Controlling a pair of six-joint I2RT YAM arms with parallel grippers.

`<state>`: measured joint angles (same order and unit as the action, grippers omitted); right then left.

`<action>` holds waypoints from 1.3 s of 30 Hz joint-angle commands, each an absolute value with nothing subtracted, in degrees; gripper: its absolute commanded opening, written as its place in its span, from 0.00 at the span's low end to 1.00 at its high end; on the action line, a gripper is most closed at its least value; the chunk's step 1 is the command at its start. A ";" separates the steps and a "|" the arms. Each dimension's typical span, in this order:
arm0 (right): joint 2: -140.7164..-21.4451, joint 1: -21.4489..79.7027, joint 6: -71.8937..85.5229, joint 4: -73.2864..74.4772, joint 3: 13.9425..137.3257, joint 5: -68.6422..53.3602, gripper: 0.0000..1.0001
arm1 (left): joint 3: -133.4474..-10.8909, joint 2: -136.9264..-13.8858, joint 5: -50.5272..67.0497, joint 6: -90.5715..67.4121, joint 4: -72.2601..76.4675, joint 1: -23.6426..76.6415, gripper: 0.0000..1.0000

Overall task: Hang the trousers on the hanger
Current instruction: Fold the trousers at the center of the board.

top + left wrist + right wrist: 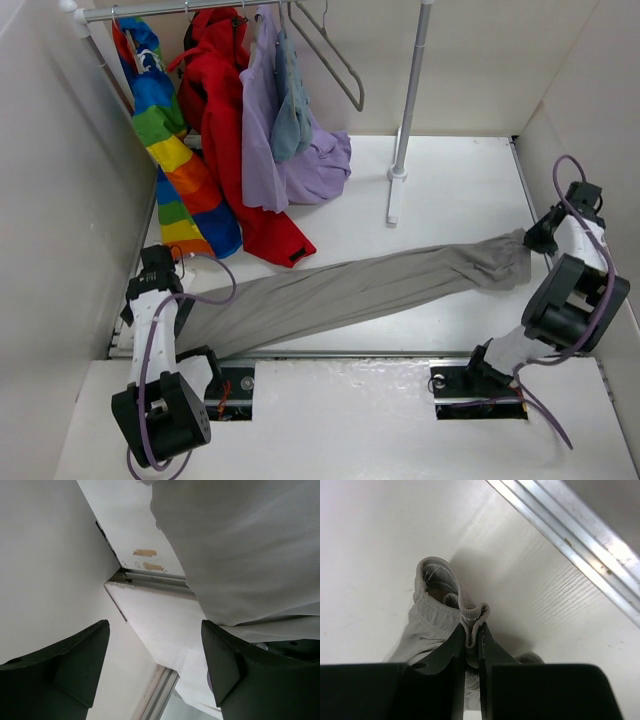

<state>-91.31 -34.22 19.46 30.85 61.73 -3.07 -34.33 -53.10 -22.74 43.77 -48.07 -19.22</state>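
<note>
- The right gripper point(472, 636) is closed almost completely. Its two black fingers pinch a fold of the gathered waistband point(436, 607) of the long, soft grey-beige fabric trousers point(340, 290), probably so the waist end can be lifted.
- The trousers lie flat on the white table point(460, 190), drawn out in a diagonal from the right arm's grip down to the left arm. I judge this is meant to straighten them for draping.
- The left gripper point(155, 647) stands wide open with nothing between its fingers, and the trouser cloth lies just beside one finger.
- The slim grey wire hanger point(338, 62) hangs bare on the metal rail point(160, 10), well apart from the trousers.
- There is no box or bin. The rail carries a rainbow-striped garment point(170, 150), a red coat point(225, 110), a lilac garment point(262, 150) and a small blue-grey garment point(290, 110).
</note>
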 commanded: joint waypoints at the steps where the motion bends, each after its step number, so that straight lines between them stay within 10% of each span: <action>1: -83.60 -27.28 19.42 31.28 68.97 6.04 0.00 | -37.27 -53.00 -18.99 44.65 -46.41 -19.34 0.71; 28: -77.52 -23.83 14.86 40.34 91.39 21.41 0.00 | -40.42 -56.77 -5.81 40.26 -42.54 -13.19 0.71; 39: -76.20 3.01 10.11 45.26 101.34 44.27 0.00 | -48.43 -68.72 9.75 29.27 -42.54 1.64 0.71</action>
<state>-76.86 -5.48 11.79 43.35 99.29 35.03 -46.35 -68.29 2.81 33.32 -41.98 -2.33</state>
